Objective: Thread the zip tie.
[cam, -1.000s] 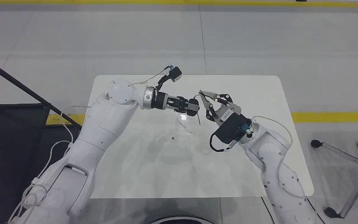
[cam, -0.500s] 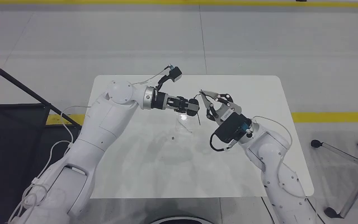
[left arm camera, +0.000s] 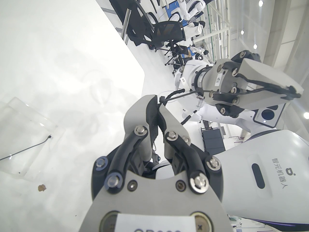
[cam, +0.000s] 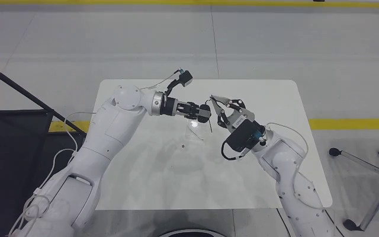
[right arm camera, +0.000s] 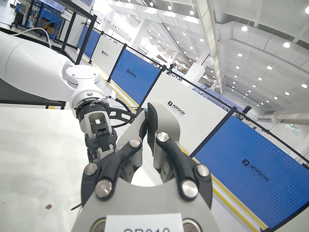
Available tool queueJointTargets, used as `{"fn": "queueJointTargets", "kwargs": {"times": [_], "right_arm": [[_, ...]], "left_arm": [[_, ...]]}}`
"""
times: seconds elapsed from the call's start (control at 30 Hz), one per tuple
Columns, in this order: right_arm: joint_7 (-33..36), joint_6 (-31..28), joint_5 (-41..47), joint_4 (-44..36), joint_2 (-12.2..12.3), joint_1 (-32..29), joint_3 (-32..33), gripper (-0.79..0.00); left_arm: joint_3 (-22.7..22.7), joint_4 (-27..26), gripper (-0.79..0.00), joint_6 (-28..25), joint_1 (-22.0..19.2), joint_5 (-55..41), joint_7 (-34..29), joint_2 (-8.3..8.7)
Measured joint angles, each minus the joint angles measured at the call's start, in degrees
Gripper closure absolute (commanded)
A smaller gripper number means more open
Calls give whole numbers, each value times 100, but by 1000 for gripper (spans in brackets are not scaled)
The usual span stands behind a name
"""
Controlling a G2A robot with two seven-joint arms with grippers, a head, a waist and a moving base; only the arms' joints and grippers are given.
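Left claw [left arm camera: 158, 105]: narrow, pads pinched on the head end of the black zip tie [left arm camera: 178, 95]. The tie is held up off the white counter [cam: 148, 178], above its middle. From the pinch, the strap runs out toward the right arm and reaches the tips of the right claw [left arm camera: 293, 90]; past that point I cannot follow it.

Right claw [right arm camera: 147, 117]: pads pressed together, no gap between them. Cannot tell whether the strap is caught between them. Its tips point past the left claw rather than at it.

Top view: left claw [cam: 207, 112] and right claw [cam: 213, 99] sit just beside each other over the counter's centre, toward its far edge.

On the counter under the left claw lies a clear plastic sheet [left arm camera: 21, 131] with a spare tie [left arm camera: 26, 148] flat on it. A small brown crumb [left arm camera: 42, 187] lies near the sheet.
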Motion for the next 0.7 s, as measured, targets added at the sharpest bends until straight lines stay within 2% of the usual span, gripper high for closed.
{"fn": "queueJointTargets", "kwargs": {"times": [0.7], "right_arm": [[58,-44,-108,-55,65,-29,-36,0]], "left_arm": [[0,0,0,0,0,0,0,0]]}}
